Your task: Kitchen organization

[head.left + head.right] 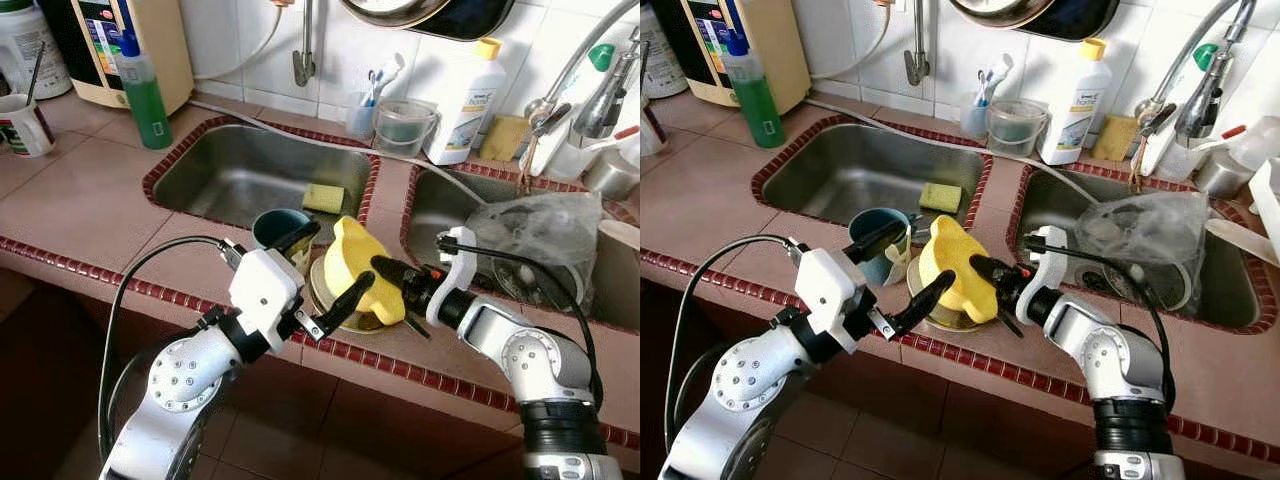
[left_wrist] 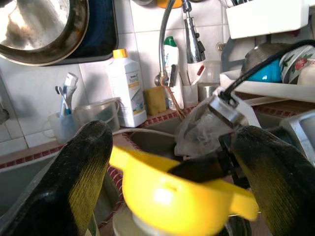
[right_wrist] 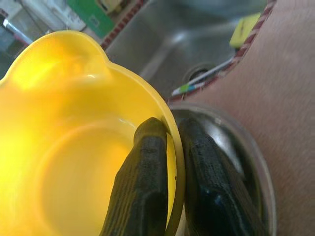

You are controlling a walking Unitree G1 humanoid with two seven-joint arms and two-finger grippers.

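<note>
**Yellow bowl pinched by right gripper, left gripper spread beside it**

The right gripper (image 3: 170, 162) is closed on the rim of the yellow bowl (image 1: 362, 268): one finger is seen inside the wall, the other outside, rim clamped between them. The bowl is held tilted on edge, its open side turned toward the right arm. It is positioned over a round metal dish (image 1: 940, 312) on the tiled counter (image 1: 90, 190), on the strip between the two sinks. Whether the bowl touches the dish cannot be told.

The left gripper (image 1: 322, 268) is held wide open, nothing gripped. Its upper finger reaches toward a teal cup (image 1: 277, 227) just beside the bowl; its lower finger lies along the bowl's near side. In the left wrist view both fingers (image 2: 81, 182) are seen flanking the bowl.

Further out: a yellow sponge (image 1: 323, 198) is seen in the left sink (image 1: 230, 170); a crumpled clear plastic bag (image 1: 545, 230) is seen in the right sink (image 1: 1240, 300). A green soap bottle (image 1: 145, 95) and a white detergent bottle (image 1: 465, 100) are stood along the back of the counter, well apart from the grippers.
</note>
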